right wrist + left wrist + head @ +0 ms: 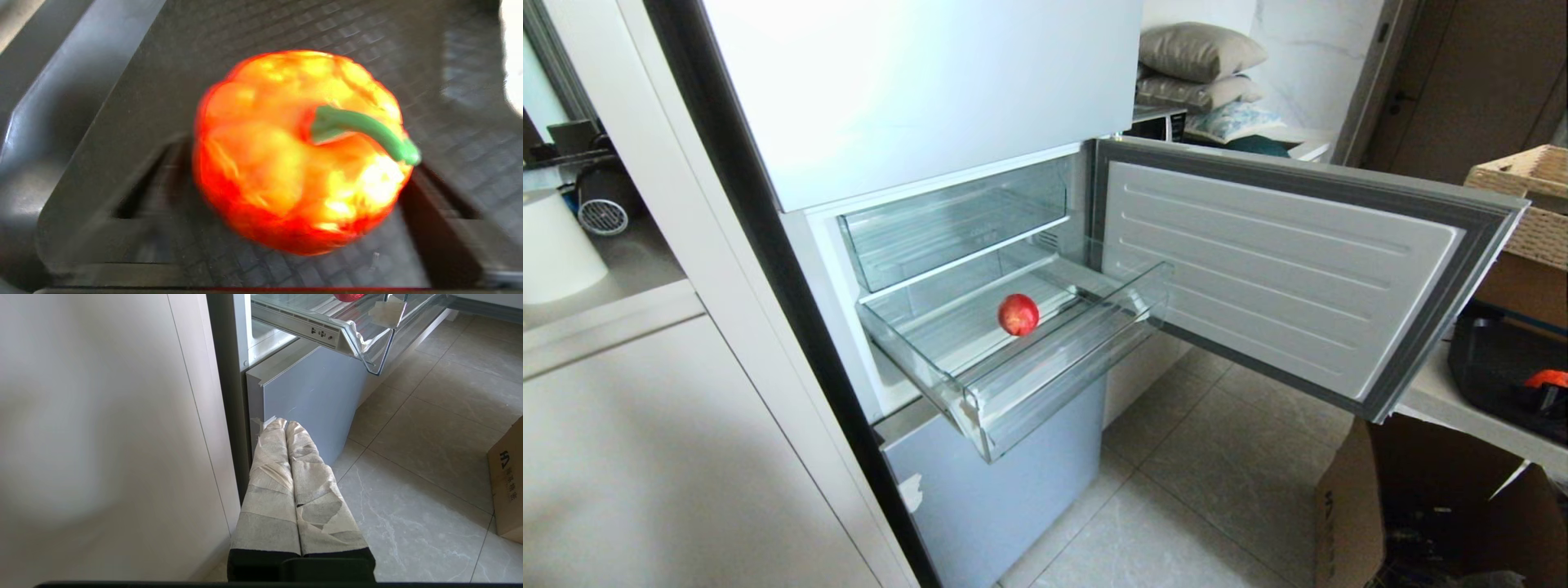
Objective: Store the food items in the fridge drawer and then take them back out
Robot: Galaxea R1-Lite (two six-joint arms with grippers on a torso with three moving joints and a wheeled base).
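A red food item [1018, 314] lies in the pulled-out shallow clear fridge drawer [1054, 371]; its underside also shows in the left wrist view [349, 297]. The orange-red food item [265, 171], a pepper with a green stem, sits in a black basket [1494, 359] at the far right [1547, 378]. My right gripper [296, 157] is down in that basket, open, its dark fingers [441, 204] on either side of the pepper; I cannot tell whether they touch it. My left gripper [286, 426] hangs parked and shut, low beside the fridge's lower front.
The fridge door [1282, 261] stands swung open to the right. A taller clear drawer [956, 220] sits above the pulled-out one. A cardboard box [1347, 506] stands on the floor under the basket's white table. A wicker basket [1527, 204] is behind it. White cabinets [645, 457] flank the left.
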